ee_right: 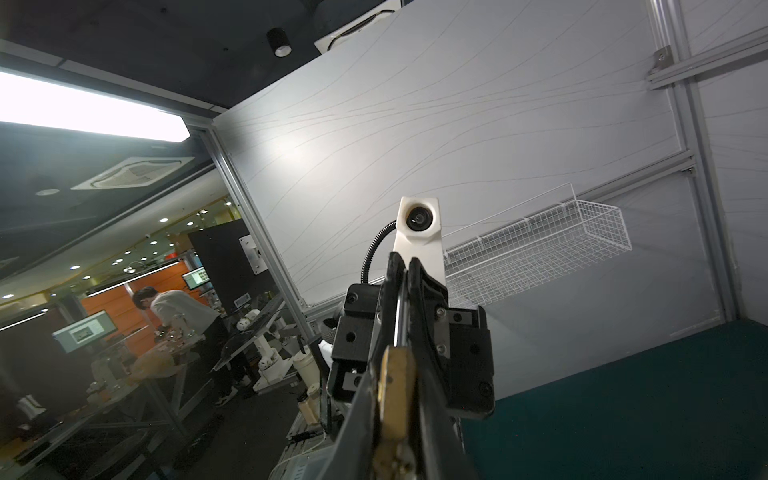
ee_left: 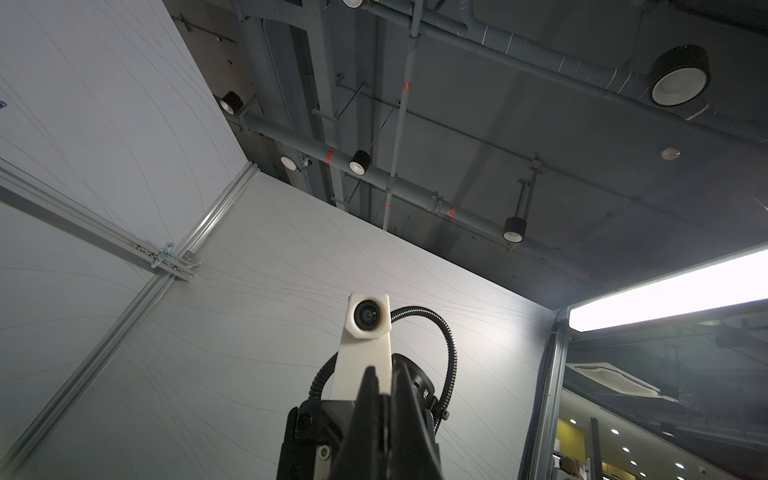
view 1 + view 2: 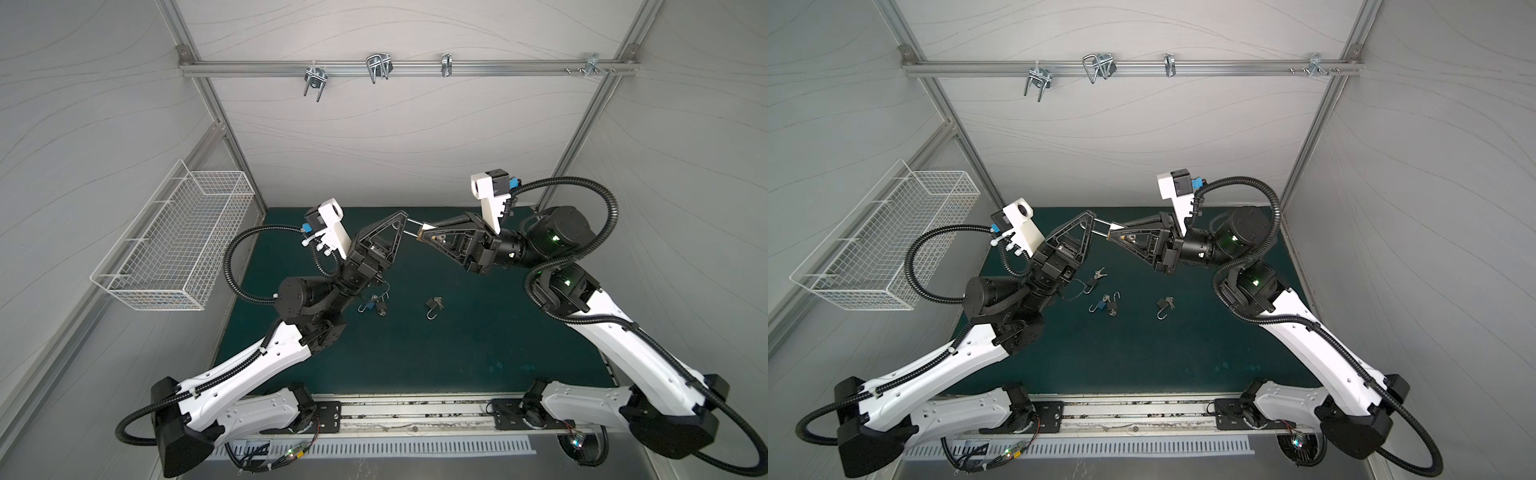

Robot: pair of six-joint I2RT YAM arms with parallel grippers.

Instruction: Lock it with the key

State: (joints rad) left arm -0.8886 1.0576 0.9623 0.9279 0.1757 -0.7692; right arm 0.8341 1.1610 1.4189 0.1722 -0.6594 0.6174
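Note:
Both grippers are raised above the green mat (image 3: 457, 345) and meet tip to tip. My right gripper (image 3: 424, 233) is shut on the body of a brass padlock (image 1: 395, 388). The padlock's long silver shackle (image 3: 414, 227) reaches across to my left gripper (image 3: 403, 221), which is shut on its far end. In the right wrist view the shackle (image 1: 398, 309) runs in between the left gripper's fingers (image 1: 388, 274). A blurred bit of metal (image 1: 392, 457) hangs at the body's near end; I cannot tell whether it is the key. In the left wrist view the left gripper (image 2: 384, 395) shows its jaws pressed together.
Three more padlocks with open shackles and small keys lie on the mat: one in the middle (image 3: 1165, 308), a blue one (image 3: 1100, 306) and one by the left arm (image 3: 1090, 284). A white wire basket (image 3: 174, 241) hangs on the left wall. Metal hooks (image 3: 378, 66) hang from the back rail.

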